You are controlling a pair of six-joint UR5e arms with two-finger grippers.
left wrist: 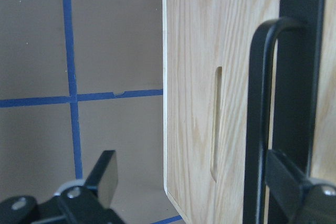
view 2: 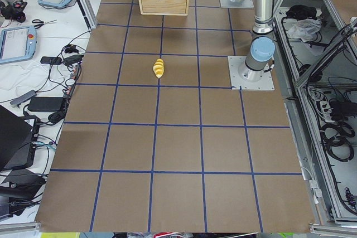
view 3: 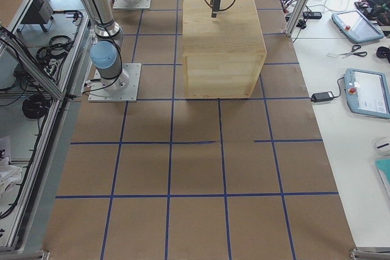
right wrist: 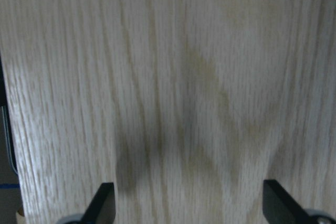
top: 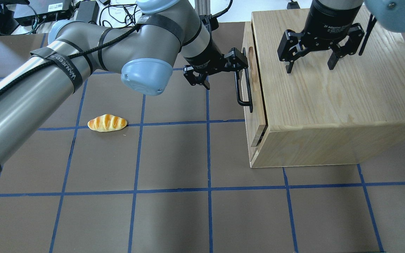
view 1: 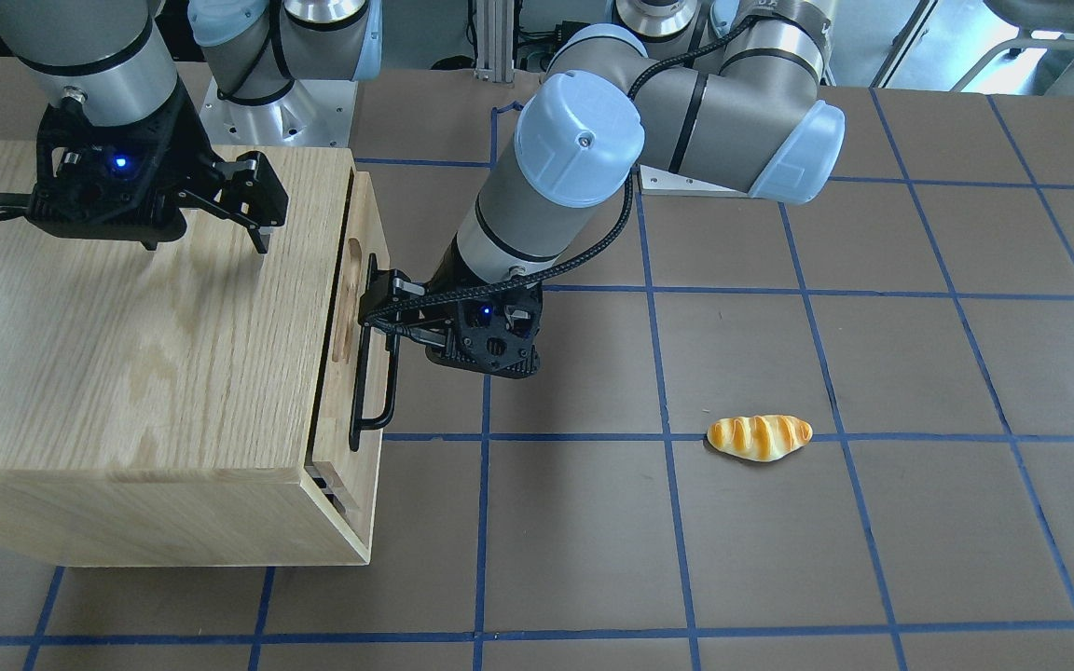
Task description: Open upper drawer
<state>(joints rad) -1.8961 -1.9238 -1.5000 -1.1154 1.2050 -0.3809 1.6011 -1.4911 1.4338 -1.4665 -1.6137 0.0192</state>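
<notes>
The upper drawer (view 1: pixel 371 410) (top: pixel 257 105) (left wrist: pixel 191 77) is at the top of the oak cabinet (view 1: pixel 127 354) (top: pixel 329 105). Its front carries a long black bar handle (view 1: pixel 362 391) (top: pixel 238 91) (left wrist: pixel 257 103). A narrow dark gap shows between the drawer front and the cabinet body. My left gripper (view 1: pixel 425 321) (top: pixel 223 72) (left wrist: pixel 194 182) is open. One of its fingers (left wrist: pixel 289 182) sits at the handle's far end, between bar and drawer front; the other hangs clear over the table. My right gripper (view 1: pixel 206 244) (top: pixel 309 68) (right wrist: pixel 189 203) is open, with its fingertips above the cabinet's top.
A toy bread roll (view 1: pixel 759 436) (top: pixel 107 123) (view 2: pixel 159 68) lies on the brown mat in front of the drawer, about two grid squares from it. The left arm's elbow (view 1: pixel 584 140) hangs over the mat beside the cabinet. Operator desks with tablets (view 3: pixel 365 92) line one side of the table.
</notes>
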